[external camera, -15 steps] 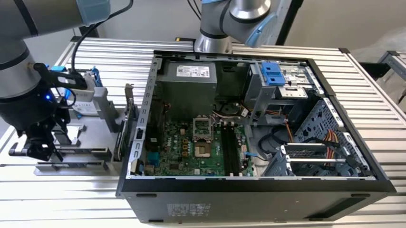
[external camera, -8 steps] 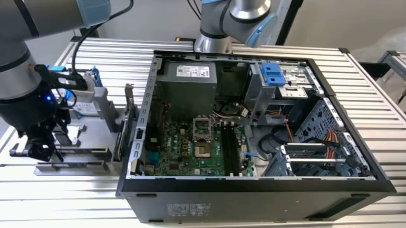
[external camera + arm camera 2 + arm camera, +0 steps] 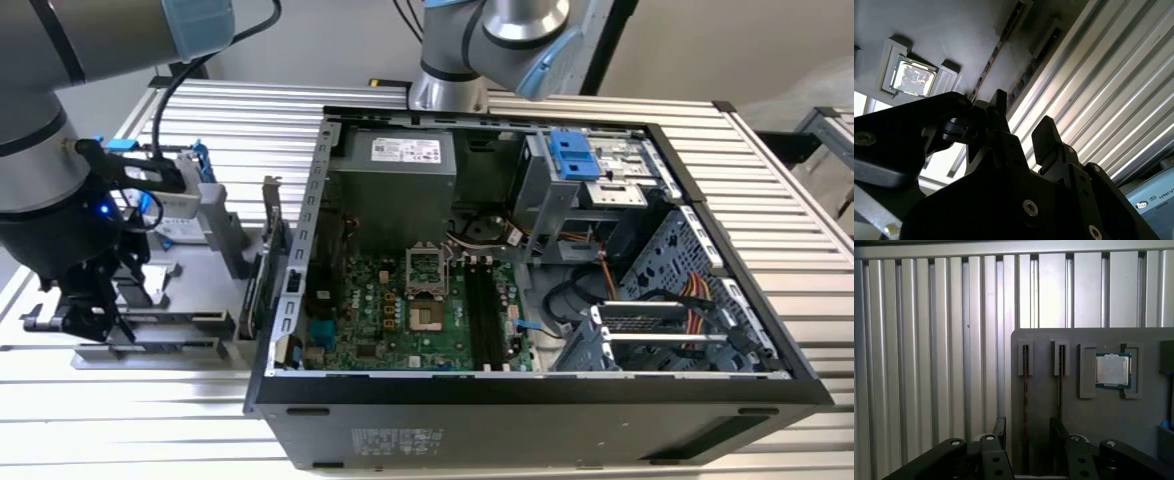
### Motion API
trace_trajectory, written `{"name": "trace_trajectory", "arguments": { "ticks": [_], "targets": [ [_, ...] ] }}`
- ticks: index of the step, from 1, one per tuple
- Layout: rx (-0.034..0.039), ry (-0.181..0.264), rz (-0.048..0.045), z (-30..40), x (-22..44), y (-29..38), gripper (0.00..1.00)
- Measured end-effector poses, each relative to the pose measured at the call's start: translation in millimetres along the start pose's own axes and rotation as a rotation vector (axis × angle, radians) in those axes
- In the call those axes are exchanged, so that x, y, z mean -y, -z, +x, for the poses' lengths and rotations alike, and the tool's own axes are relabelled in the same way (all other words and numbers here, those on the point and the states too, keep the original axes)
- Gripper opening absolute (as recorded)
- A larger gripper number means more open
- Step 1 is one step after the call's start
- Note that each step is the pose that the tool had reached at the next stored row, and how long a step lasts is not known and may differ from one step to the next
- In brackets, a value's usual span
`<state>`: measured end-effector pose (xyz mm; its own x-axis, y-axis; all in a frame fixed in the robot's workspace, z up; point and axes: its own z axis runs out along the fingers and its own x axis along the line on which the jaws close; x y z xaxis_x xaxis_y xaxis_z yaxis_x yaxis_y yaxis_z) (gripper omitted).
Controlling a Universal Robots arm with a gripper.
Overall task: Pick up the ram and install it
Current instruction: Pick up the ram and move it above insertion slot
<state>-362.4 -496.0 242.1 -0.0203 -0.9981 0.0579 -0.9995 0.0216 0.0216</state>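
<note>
In the first wrist view the ram [image 3: 1025,390] stands on edge as a thin dark strip in a slot of a grey holder plate [image 3: 1094,415]. A second strip like it [image 3: 1059,385] stands in the neighbouring slot. My gripper [image 3: 1028,435] is open over the plate's edge, its two black fingers [image 3: 1000,429] on either side of the first strip's line without touching it. In the second wrist view the same ram [image 3: 997,50] runs away from the open gripper [image 3: 1021,110]. In the exterior view the gripper [image 3: 80,310] hangs over the holder [image 3: 174,270], at that view's left.
A processor chip [image 3: 1112,370] lies in a recess of the plate beside the strips. To the exterior view's right of the holder stands the open computer case [image 3: 534,400] with its green motherboard [image 3: 400,320] and memory slots [image 3: 487,320]. Everything rests on a ribbed aluminium table [image 3: 787,200].
</note>
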Motion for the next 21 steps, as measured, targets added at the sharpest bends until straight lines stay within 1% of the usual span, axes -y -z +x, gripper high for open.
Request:
{"name": "trace_trajectory", "arguments": {
  "ticks": [13, 21],
  "targets": [
    [0.0000, 0.000, 0.0001, 0.0, 0.3, -1.7, 1.00],
    [0.0000, 0.000, 0.0000, 0.3, 0.5, -5.0, 1.00]
  ]
}}
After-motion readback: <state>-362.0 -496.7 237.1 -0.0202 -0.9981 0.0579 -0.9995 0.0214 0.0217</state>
